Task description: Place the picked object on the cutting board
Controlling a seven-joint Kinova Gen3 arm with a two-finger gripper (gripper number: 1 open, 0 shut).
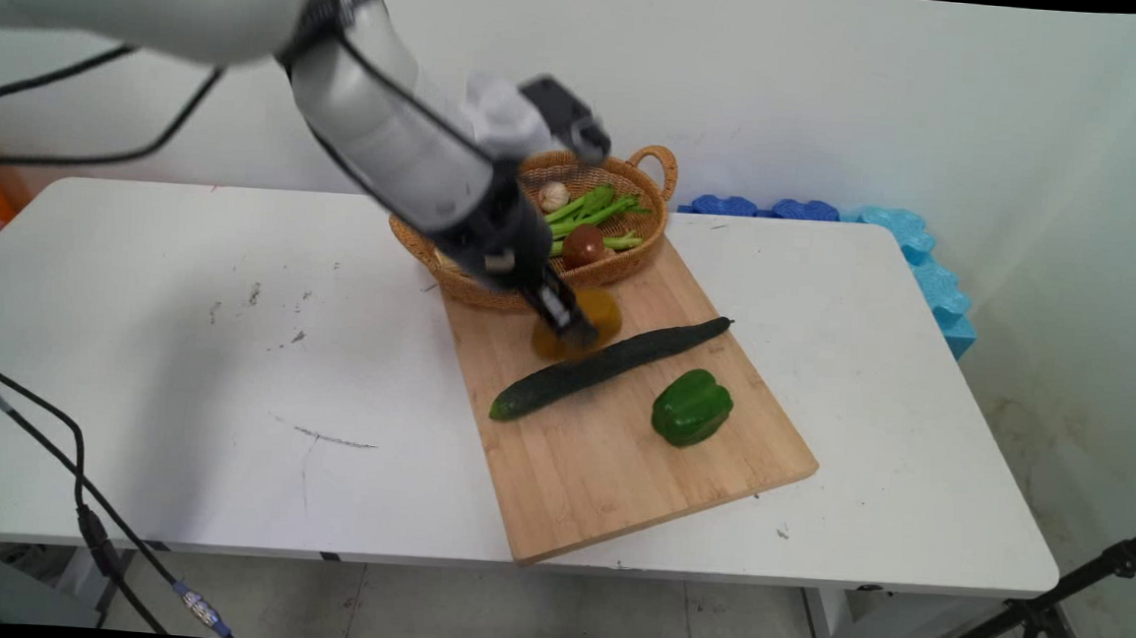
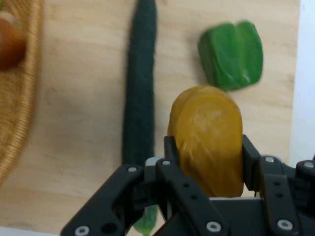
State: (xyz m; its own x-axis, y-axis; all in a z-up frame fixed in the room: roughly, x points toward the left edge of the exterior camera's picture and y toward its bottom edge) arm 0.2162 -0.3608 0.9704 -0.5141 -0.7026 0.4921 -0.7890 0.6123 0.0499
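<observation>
Here, gripper (image 2: 206,147) closed on a yellow-orange vegetable (image 2: 209,140), one finger (image 2: 171,150) pressed to each side, jaws spread only as wide as its body. Held well above the wooden cutting board (image 1: 619,460), near the board's far end, just in front of the wicker basket (image 1: 621,263). Well above the level of a long dark cucumber (image 1: 605,366) lying diagonally across the board; not touching it. Green bell pepper (image 1: 691,407) on the board on the near side of the cucumber, apart from it. Inside the basket, green stalks (image 1: 594,212), a garlic bulb (image 1: 553,196) and a brown round item (image 1: 583,246). Board on a white table (image 1: 179,384).
</observation>
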